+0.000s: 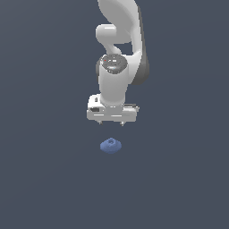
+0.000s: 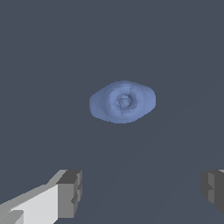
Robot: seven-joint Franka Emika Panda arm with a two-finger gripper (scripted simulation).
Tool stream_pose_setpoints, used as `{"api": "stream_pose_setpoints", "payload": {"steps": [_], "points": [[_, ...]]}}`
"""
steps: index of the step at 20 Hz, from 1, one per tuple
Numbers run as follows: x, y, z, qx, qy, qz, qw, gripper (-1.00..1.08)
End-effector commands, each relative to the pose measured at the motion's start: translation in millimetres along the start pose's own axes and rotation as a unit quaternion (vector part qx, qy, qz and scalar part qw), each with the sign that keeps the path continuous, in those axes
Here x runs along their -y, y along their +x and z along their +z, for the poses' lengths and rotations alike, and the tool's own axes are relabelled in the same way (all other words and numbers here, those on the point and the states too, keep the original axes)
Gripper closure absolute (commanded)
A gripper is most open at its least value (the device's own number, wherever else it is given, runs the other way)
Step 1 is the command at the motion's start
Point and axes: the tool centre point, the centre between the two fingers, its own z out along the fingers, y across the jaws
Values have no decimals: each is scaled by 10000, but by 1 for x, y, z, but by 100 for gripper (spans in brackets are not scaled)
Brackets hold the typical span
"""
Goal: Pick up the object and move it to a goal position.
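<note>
End effector (image 1: pixel 112 124) above blue lumpy piece (image 1: pixel 111 145).
We note fingers (image 2: pixel 70 192) spread wide, empty; piece lies apart below on table (image 1: pixel 44 179).

The white arm (image 1: pixel 118 36) is seen reaching down from the far side, its wrist held vertical and the tool (image 1: pixel 111 124) pointed straight down. The tool's dark-tipped fingers (image 2: pixel 70 192) are spread wide apart, with nothing held between them. The tool is held clear of the surface below.
</note>
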Motion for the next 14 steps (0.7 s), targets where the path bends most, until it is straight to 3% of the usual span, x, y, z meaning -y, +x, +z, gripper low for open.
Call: {"api": "stream_pose_setpoints", "payload": {"steps": [1,8,14], "points": [[0,2,1,2,11,195,9998,-92],[0,9,6,13,55,1015,9948,-92],[-1,16,12,28,95,1879,9821,-92]]}}
